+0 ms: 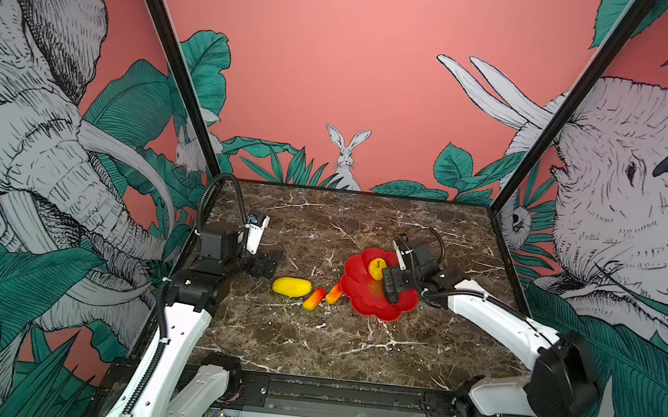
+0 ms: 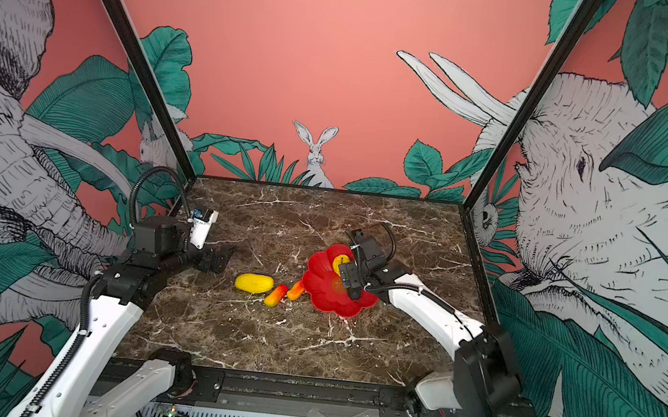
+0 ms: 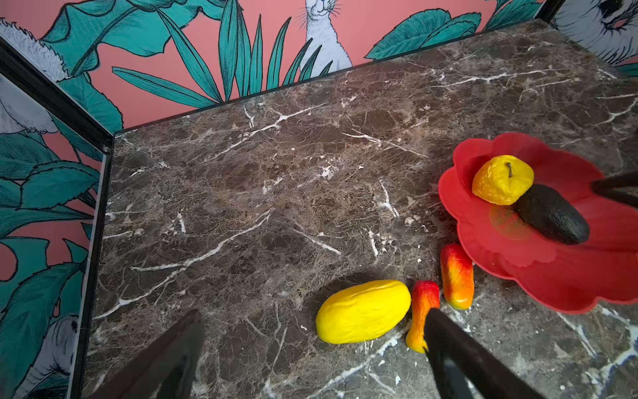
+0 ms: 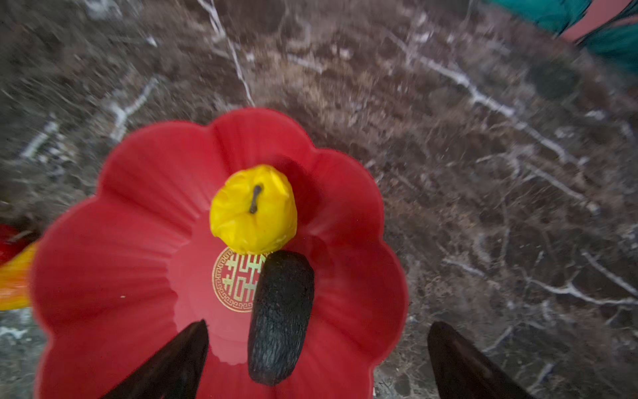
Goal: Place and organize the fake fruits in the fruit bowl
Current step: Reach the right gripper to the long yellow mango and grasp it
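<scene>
The red flower-shaped fruit bowl [image 1: 357, 299] [image 4: 121, 241] stands right of the table's middle. In it lie a round yellow fruit [image 1: 377, 267] [image 4: 253, 210] with a dark stem and a dark oblong fruit [image 4: 281, 317] [image 3: 552, 214], touching each other. My right gripper [image 1: 395, 274] [image 4: 317, 324] hangs open just over the bowl, with the dark fruit lying free between its spread fingers. Left of the bowl, on the table, are a yellow oblong fruit [image 1: 291, 287] [image 3: 362, 312] and two red-orange fruits [image 1: 314, 298] [image 1: 333, 293]. My left gripper [image 1: 268, 264] [image 3: 314, 312] is open and empty, left of the yellow oblong.
The brown marble table [image 1: 332, 343] is walled at the back and on both sides by patterned panels in black frames [image 1: 193, 91]. One red-orange fruit [image 3: 456, 276] lies right against the bowl's rim [image 3: 569, 290].
</scene>
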`<action>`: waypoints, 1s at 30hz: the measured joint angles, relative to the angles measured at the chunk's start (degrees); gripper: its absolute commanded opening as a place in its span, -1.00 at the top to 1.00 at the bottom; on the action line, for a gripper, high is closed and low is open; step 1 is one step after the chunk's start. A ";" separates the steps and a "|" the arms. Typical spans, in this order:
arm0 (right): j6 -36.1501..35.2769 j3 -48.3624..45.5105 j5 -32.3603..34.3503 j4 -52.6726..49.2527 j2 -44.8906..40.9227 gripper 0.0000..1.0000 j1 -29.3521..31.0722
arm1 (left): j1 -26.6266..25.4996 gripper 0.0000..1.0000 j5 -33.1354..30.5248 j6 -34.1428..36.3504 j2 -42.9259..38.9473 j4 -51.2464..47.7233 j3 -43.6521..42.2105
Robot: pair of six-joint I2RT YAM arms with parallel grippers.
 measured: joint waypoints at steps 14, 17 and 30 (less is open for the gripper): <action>-9.66 21.27 -9.92 8.74 24.55 -0.99 17.14 | 0.00 -0.99 -0.02 0.00 -0.04 0.00 0.00; -10.47 27.74 -13.46 10.84 34.18 -0.99 19.06 | 0.00 -0.99 -0.20 0.00 -0.24 0.00 0.00; -4.96 32.09 -23.58 19.78 49.05 -0.86 20.87 | 0.00 -0.99 -0.22 0.00 -0.83 0.00 0.00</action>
